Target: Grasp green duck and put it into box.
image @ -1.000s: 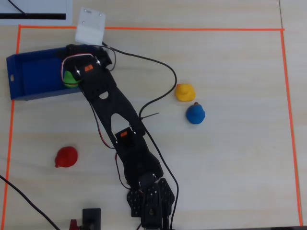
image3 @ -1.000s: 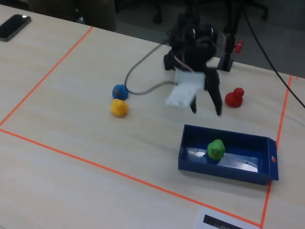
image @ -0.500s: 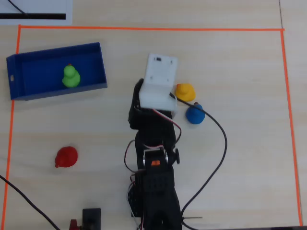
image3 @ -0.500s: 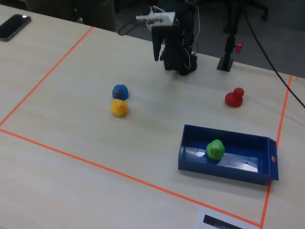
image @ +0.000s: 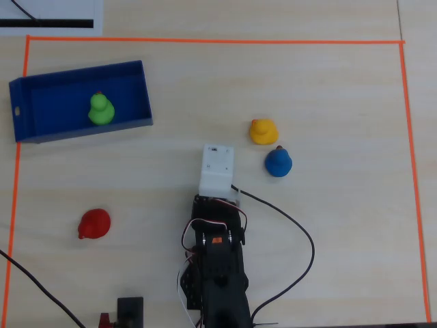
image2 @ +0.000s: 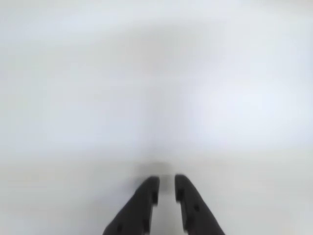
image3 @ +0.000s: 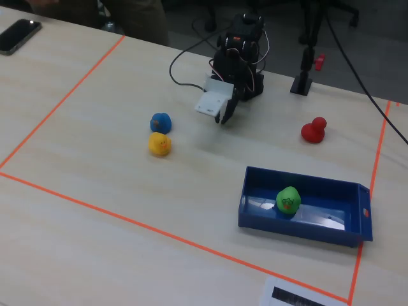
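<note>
The green duck (image: 101,109) sits upright inside the dark-blue box (image: 54,113) at the upper left of the overhead view. In the fixed view the duck (image3: 288,200) is in the box (image3: 293,226) at the lower right. My gripper (image3: 224,116) hangs folded back close to the arm's base, far from the box, and points down at bare table. In the wrist view the gripper (image2: 167,181) has only a narrow slit between its dark fingers and nothing between them. In the overhead view the white wrist housing (image: 217,169) hides the fingers.
A yellow duck (image: 263,131) and a blue duck (image: 278,162) stand close together right of the arm. A red duck (image: 93,223) lies at the left. Orange tape (image: 205,41) borders the work area. A black cable (image: 300,232) loops right of the base.
</note>
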{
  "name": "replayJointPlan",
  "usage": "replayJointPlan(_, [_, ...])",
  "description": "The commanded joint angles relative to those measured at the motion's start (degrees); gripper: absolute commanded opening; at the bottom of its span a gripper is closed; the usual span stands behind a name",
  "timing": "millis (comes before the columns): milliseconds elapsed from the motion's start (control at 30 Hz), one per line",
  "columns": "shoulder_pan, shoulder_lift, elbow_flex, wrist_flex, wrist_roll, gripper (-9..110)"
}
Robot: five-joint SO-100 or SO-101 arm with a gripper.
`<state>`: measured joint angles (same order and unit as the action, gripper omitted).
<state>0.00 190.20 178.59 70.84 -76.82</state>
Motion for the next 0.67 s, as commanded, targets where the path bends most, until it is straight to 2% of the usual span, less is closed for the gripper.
replayJointPlan(0, [1.7,-0.4,-0.4,4.3,0.4,1])
replayJointPlan(633, [1.4,-0.4,-0.4,4.5,0.5,2])
